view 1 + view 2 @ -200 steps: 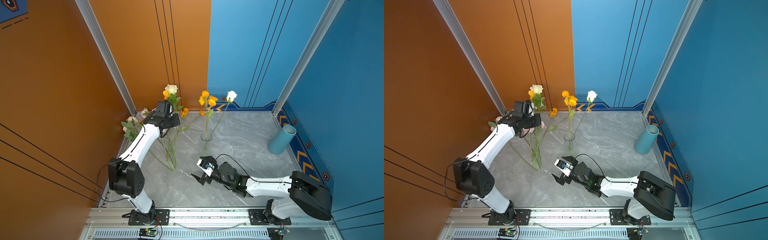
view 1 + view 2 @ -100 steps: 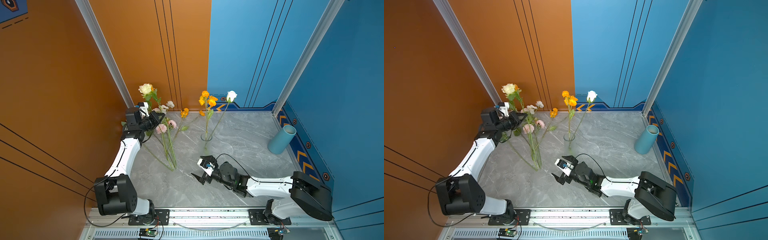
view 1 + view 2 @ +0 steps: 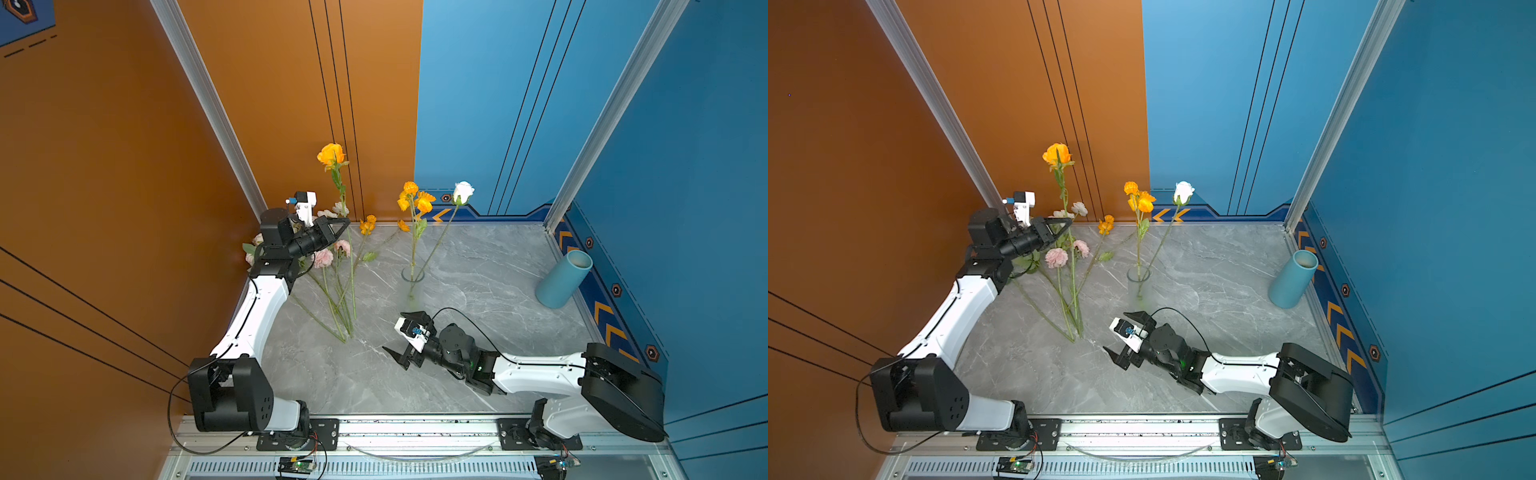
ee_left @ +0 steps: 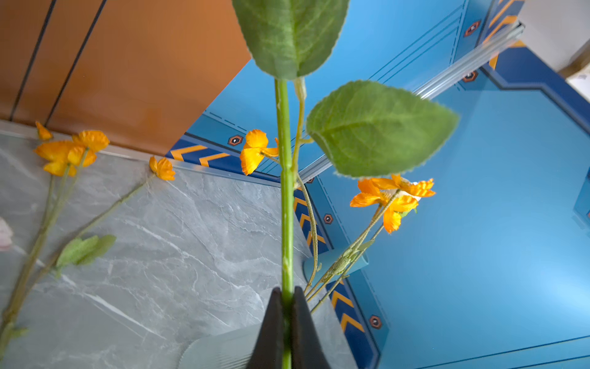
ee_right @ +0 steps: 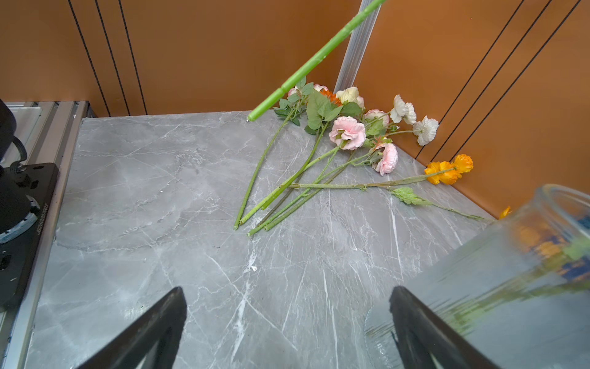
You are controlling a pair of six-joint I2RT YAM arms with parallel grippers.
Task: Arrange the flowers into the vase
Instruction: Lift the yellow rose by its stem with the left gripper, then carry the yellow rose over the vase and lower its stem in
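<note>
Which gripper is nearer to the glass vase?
Right. The right gripper, open, sits beside the glass vase, on its near side. The left gripper, shut on the orange rose, is farther away, to the vase's left.

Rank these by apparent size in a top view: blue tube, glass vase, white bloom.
1. Blue tube, clearly largest.
2. Glass vase and white bloom look about alike; the clear glass is hard to outline, so unranked.

No legible txt; tiny print on black base plate [image 5: 28, 223] unreadable.
</note>
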